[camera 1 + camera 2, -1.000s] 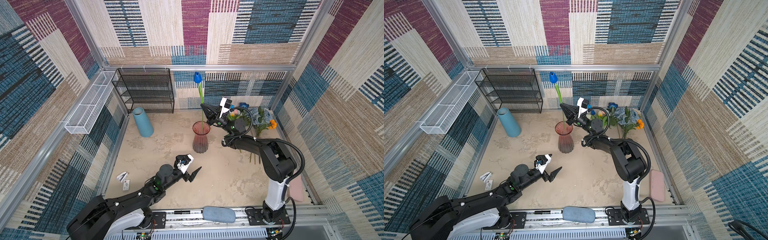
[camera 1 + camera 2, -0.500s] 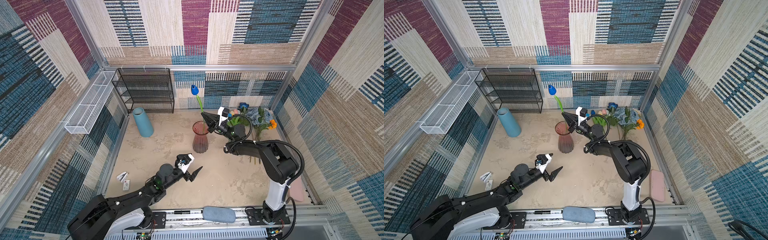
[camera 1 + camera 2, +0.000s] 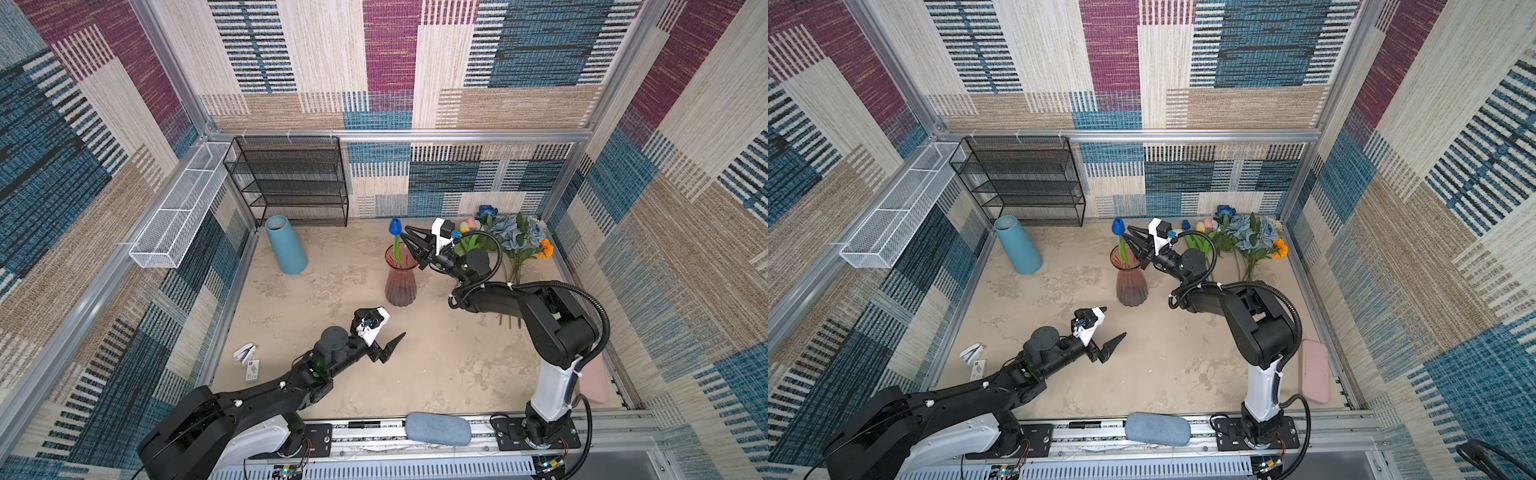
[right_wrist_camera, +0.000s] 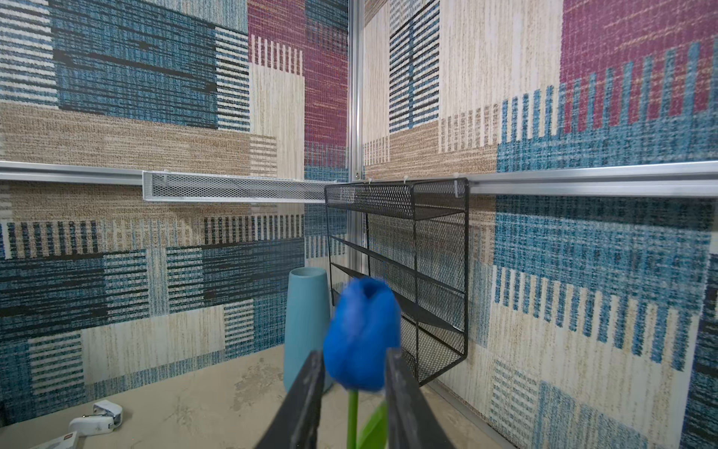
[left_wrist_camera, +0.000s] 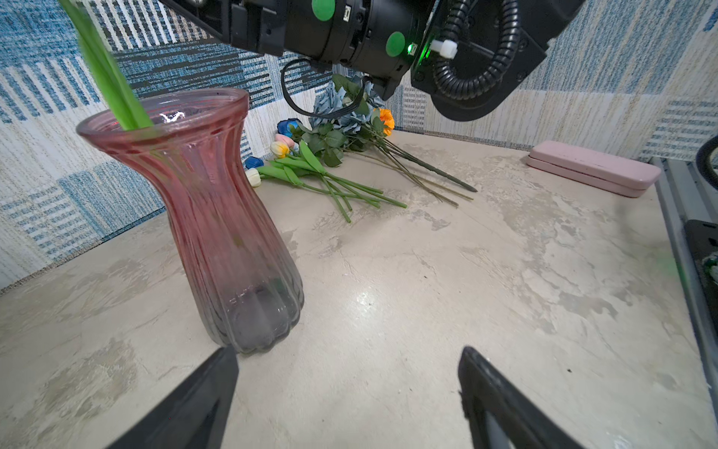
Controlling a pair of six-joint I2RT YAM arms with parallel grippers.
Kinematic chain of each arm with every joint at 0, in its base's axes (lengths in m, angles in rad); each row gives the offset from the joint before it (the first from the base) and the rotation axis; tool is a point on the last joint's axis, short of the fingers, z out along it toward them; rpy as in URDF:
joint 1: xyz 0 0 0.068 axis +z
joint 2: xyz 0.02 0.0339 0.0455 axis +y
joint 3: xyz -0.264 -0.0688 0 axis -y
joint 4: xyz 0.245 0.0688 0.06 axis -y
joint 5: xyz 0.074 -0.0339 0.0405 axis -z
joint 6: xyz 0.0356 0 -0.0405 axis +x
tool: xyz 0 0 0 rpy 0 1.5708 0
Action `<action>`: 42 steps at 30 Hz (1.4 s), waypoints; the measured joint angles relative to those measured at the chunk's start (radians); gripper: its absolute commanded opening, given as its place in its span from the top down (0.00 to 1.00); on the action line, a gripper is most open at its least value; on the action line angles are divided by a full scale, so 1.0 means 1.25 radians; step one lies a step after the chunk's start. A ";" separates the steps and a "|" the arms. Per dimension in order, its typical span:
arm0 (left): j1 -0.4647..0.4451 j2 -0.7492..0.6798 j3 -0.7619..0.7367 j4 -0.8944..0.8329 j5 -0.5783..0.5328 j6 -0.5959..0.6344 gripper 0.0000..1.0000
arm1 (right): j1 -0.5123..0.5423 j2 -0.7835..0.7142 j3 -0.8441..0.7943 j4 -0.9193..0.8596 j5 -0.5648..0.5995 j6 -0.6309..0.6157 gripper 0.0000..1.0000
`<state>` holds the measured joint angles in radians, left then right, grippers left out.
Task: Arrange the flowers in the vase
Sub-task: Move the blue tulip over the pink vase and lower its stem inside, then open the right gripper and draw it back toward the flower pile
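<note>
Withdraw right gripper (image 4: 353,357) straight back with jaws parted around blue tulip (image 4: 363,330) stem, missing vase (image 3: 400,282) below; left gripper (image 5: 349,353) spread wide.

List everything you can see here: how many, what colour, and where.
Glass vase: one, pink, table centre.
Tulip: one, blue, in the glass vase.
Loose flowers: several, mixed colours, far right.
Mesh rack: one, black, back wall.
Tall vase: one, light blue, by the mesh rack.
Mesh basket: one, white, left wall.
Stapler: one, white, left table edge.
Card: one, white, beside the stapler.
Flat case: one, pink, right table edge.
Soft case: one, grey-blue, front edge.
Left hand: one, black, open, empty, near the glass vase.
Right hand: one, black, open around the tulip stem.
</note>
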<state>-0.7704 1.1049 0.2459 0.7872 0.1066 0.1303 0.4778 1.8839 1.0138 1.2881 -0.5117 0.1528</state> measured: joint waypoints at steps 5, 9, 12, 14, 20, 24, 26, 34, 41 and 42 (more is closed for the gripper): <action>0.000 0.000 0.001 0.000 0.000 0.000 0.08 | 0.000 -0.043 -0.024 -0.059 0.023 -0.020 0.55; 0.000 -0.005 0.002 -0.007 -0.006 0.003 0.09 | 0.000 -0.121 -0.032 -0.123 0.053 -0.041 0.47; 0.000 -0.034 0.010 -0.029 -0.018 0.007 0.08 | 0.000 -0.175 -0.048 -0.191 0.084 -0.047 0.41; 0.000 -0.065 0.024 -0.055 -0.020 0.009 0.07 | -0.001 -0.212 -0.053 -0.247 0.103 -0.054 0.39; 0.012 -0.089 0.040 -0.078 -0.064 0.018 0.08 | -0.056 -0.300 0.010 -0.484 0.165 -0.031 0.40; 0.021 -0.035 0.016 -0.072 -0.081 0.021 0.06 | -0.168 -0.254 0.123 -0.723 0.181 0.014 0.56; 0.020 -0.012 0.015 -0.070 -0.077 0.021 0.06 | -0.211 -0.215 0.156 -0.839 0.188 0.019 0.63; 0.010 0.023 0.014 -0.052 -0.059 0.021 0.06 | -0.288 -0.062 0.208 -1.173 0.285 0.000 0.62; 0.007 0.058 0.004 0.004 -0.037 0.018 0.06 | -0.305 0.088 0.295 -1.270 0.320 -0.013 0.68; 0.006 0.059 0.004 0.009 -0.033 0.017 0.07 | -0.304 0.100 0.304 -1.276 0.325 -0.016 0.69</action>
<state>-0.7624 1.1786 0.2512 0.7986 0.0658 0.1520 0.0978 2.0087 1.3937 -0.3065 -0.1051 0.1333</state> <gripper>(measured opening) 0.934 0.326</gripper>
